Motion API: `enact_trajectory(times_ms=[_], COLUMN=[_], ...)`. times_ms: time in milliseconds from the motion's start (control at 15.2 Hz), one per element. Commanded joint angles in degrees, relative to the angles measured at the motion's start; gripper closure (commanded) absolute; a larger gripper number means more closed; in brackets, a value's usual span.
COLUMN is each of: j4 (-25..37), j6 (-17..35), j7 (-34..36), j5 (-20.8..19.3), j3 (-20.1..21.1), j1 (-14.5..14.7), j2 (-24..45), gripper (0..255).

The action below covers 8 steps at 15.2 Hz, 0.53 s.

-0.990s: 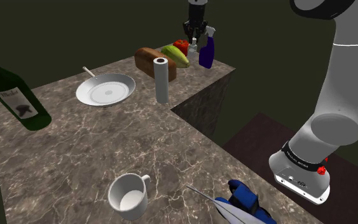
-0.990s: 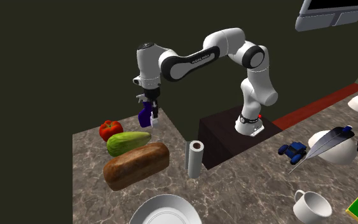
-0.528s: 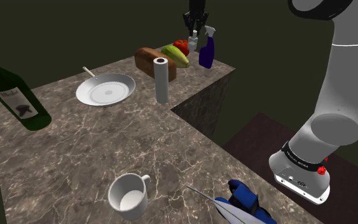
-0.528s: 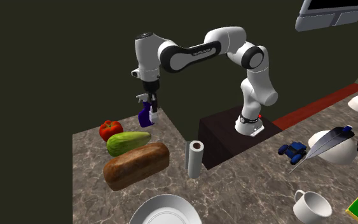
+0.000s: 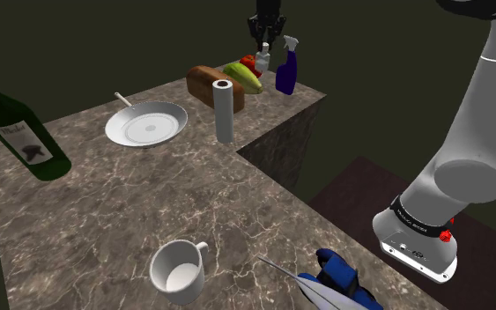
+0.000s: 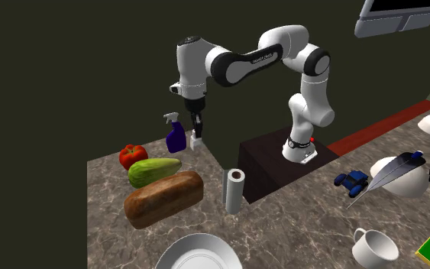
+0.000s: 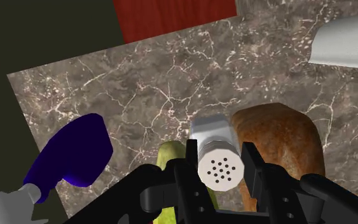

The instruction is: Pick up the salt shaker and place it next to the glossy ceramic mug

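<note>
Reaching out, arm (image 6: 244,61) points straight down; end effector (image 7: 219,167) clamped on salt shaker (image 7: 212,130) above counter (image 7: 171,95).

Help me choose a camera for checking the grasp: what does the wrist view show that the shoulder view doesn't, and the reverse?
Wrist view adds: the holes in the top of the shaker and the fingers clasping its two sides. Shoulder view adds: the mug at the counter's near end, far from the shaker, and the wine bottle. Both share: the shaker in the gripper, the bread and the spray bottle.
</note>
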Motion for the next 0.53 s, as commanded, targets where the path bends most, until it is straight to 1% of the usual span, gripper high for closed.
enact_trajectory(times_ms=[0,462], j4=[-4.04,-14.06], j6=[1.23,3.82], j7=[2.08,10.27], j5=[-0.27,-0.68], j3=[0.71,4.15], j1=[1.35,6.12], j2=[-2.83,-10.39], gripper=[255,255])
